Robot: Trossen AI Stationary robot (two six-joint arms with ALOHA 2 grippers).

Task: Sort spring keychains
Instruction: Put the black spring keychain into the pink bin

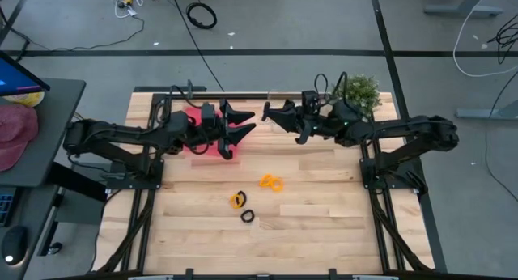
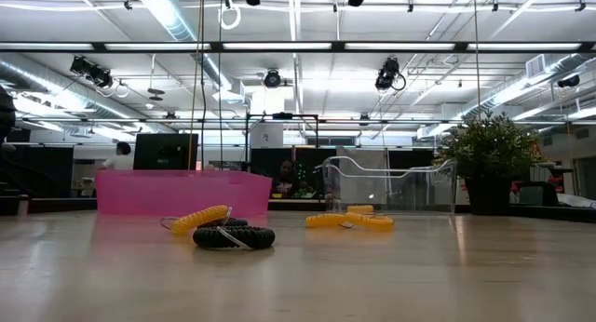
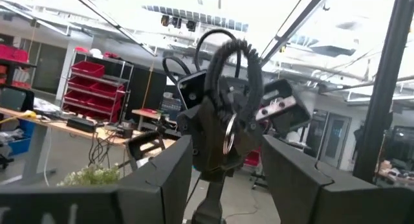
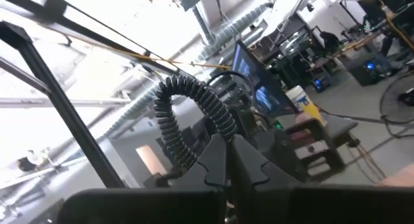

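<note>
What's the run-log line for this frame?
left pincer: open | right pincer: shut on black spring keychain | five keychains on table

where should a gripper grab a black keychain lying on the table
One black spring keychain lies flat, so come straight down and pinch across one side of the coiled loop. Stay on the side away from the orange keychain close beside it.

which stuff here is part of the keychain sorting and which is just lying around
Job:
- black spring keychain in the shut right pincer
- orange keychains and, black keychains on the table
- pink bin, clear bin
- open left pincer

Lying about:
- potted plant
- red cap
- cable coil on the floor
</note>
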